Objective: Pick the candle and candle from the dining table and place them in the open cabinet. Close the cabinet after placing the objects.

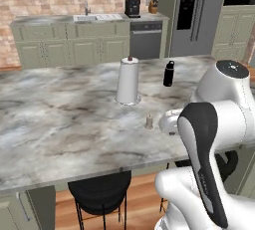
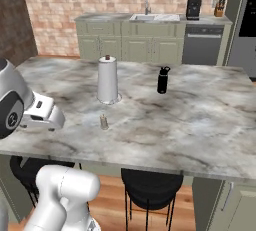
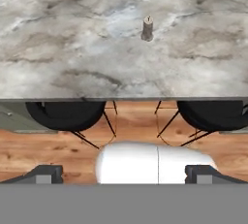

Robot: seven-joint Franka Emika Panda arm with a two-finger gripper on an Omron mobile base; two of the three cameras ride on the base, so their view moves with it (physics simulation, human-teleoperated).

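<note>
Marble worktop at the approach stage. A small pale candle stands upright on the near half of the slab, in front of the tall white paper towel roll and apart from it; a black bottle stands farther back, toward the right. Only this one candle can be made out; its holder, if any, is too small to tell. In the hand view the candle lies ahead, beyond the worktop's near edge, with black stools below the slab. The gripper hangs outside that edge, its fingers spread to their widest and holding nothing.

The step in hand is judged to be the reach for the candle. Done well, it likely calls for carrying the hand over the edge, centring the candle between the fingers, and descending clear of the paper towel roll. The candle is slim and light, so an off-centre closure may tip it; closing low on the body should help.
</note>
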